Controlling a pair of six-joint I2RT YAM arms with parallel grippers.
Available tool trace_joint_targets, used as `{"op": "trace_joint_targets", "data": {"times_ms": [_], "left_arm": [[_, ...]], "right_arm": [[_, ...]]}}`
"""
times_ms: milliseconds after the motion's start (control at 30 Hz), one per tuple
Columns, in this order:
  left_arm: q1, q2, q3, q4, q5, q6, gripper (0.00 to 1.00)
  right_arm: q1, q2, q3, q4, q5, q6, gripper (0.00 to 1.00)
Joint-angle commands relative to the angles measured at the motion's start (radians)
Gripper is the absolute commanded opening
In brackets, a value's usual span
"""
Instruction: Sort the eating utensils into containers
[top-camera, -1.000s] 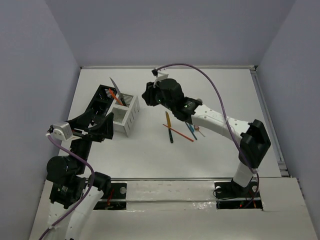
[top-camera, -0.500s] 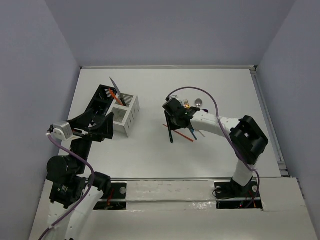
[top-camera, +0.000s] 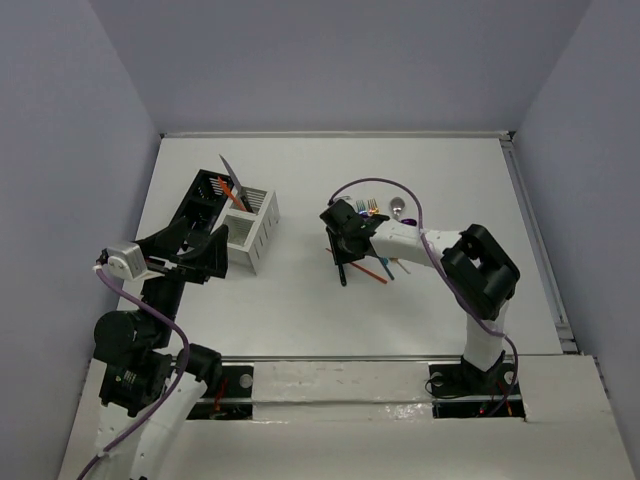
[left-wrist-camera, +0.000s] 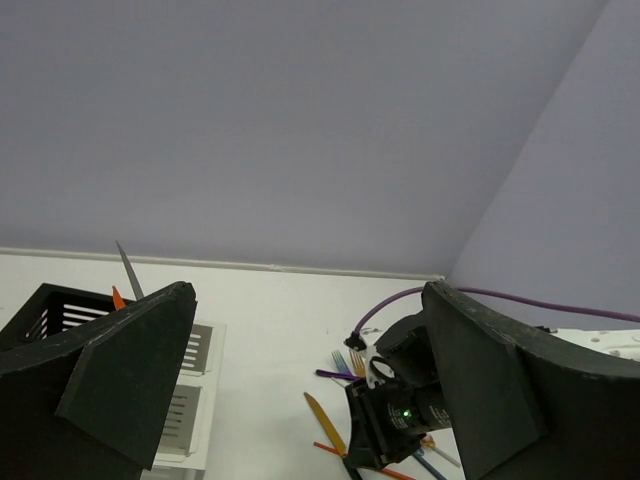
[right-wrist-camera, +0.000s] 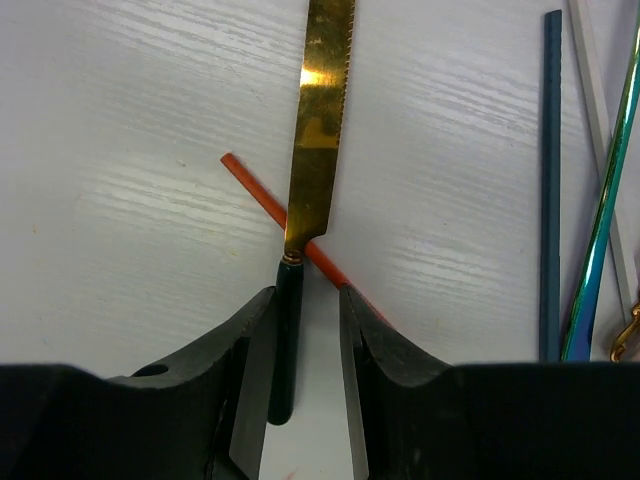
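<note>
**Right gripper (right-wrist-camera: 300, 370) astride gold knife (right-wrist-camera: 318, 120)**

Jaws part-open around the knife's dark green handle, not clamped. Serrated gold blade lies over red stick (right-wrist-camera: 262, 195). Teal stick (right-wrist-camera: 550, 180) off right, well apart; open table (top-camera: 300, 300) to the left. Left gripper (left-wrist-camera: 310, 360) spread wide by black caddy (top-camera: 205, 195)

Plain lavender walls (top-camera: 330, 60) close in on three sides of a white table (top-camera: 300, 320), soft even light across its matte top, only faint shadows.
</note>
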Motion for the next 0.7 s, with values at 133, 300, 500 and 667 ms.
{"op": "trace_joint_targets", "data": {"times_ms": [133,300,500,667], "left_arm": [[-0.004,0.008,-0.005,0.042,0.020,-0.003,0.99],[-0.004,0.005,-0.005,0.040,0.020,-0.006,0.99],[-0.004,0.002,-0.005,0.040,0.020,-0.006,0.99],[-0.004,0.004,-0.005,0.040,0.020,-0.007,0.99]], "right_arm": [[0.007,0.031,0.026,0.022,-0.036,0.028,0.36],[0.007,0.032,0.025,0.026,-0.039,0.033,0.27],[0.007,0.045,0.037,0.017,-0.033,0.033,0.14],[0.007,-0.026,0.034,0.048,-0.005,0.036,0.06]]}}
